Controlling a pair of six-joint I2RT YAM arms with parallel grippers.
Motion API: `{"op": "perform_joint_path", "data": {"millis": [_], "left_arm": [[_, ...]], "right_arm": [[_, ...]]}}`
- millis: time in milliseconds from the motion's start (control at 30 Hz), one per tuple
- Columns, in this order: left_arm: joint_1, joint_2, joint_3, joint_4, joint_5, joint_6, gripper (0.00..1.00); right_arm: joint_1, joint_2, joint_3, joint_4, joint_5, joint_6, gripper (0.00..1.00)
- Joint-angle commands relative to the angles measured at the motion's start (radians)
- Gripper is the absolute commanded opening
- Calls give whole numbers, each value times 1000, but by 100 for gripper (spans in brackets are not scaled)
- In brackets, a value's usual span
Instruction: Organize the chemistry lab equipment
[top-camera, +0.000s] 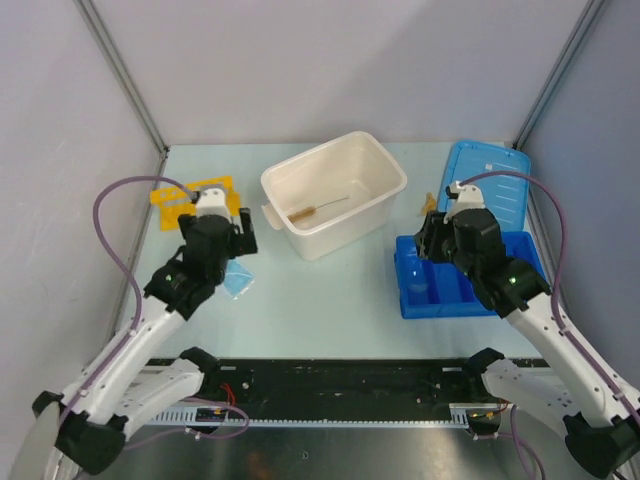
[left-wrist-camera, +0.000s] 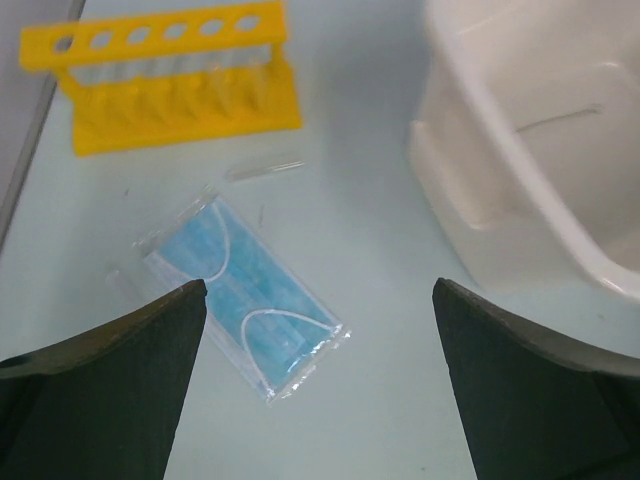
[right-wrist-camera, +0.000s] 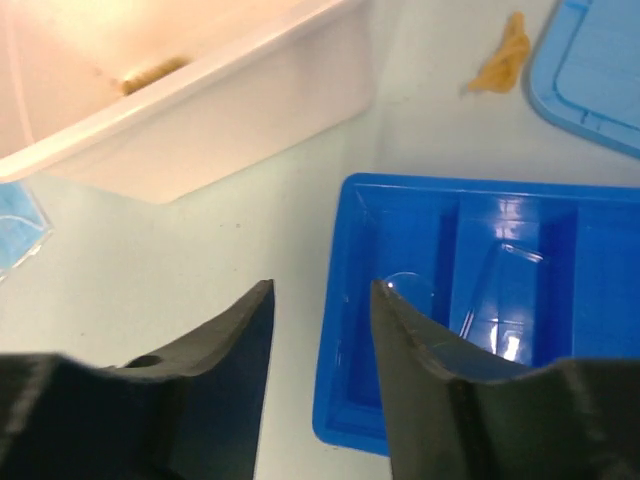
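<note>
A yellow holed tube rack (left-wrist-camera: 170, 75) stands at the far left (top-camera: 190, 195). A short clear tube (left-wrist-camera: 265, 168) lies in front of it. A pale blue oblong packet (left-wrist-camera: 240, 290) lies on the table (top-camera: 238, 280). My left gripper (left-wrist-camera: 320, 300) is open and empty above the table near the packet (top-camera: 235, 245). A wire brush with tan bristles (top-camera: 318, 210) lies in the white tub (top-camera: 390, 190). A tiny amber piece (right-wrist-camera: 503, 58) lies beside the blue lid. My right gripper (right-wrist-camera: 322, 300) is open and empty over the blue tray's left edge (top-camera: 430, 240).
The blue divided tray (right-wrist-camera: 350, 330) holds a clear round piece (right-wrist-camera: 410, 290) and a clear tube (right-wrist-camera: 500, 290). The blue lid (top-camera: 490, 180) lies flat behind it. The white tub's wall (left-wrist-camera: 480, 190) stands close on the left gripper's right.
</note>
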Motion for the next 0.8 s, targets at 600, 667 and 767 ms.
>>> {"op": "perform_joint_path", "data": {"millis": [600,667,767], "left_arm": [[587,428,-63,-168,449,-563,97],[588,449,-72,-177,424,-598,95],[588,495,-53,-220,378,-644,90]], "right_arm": [[143,-227,24,-39,-25,-29,99],[143,-248,24,-49,-33,-30,99],[143,-280,24,-61,-46,-23,99]]}}
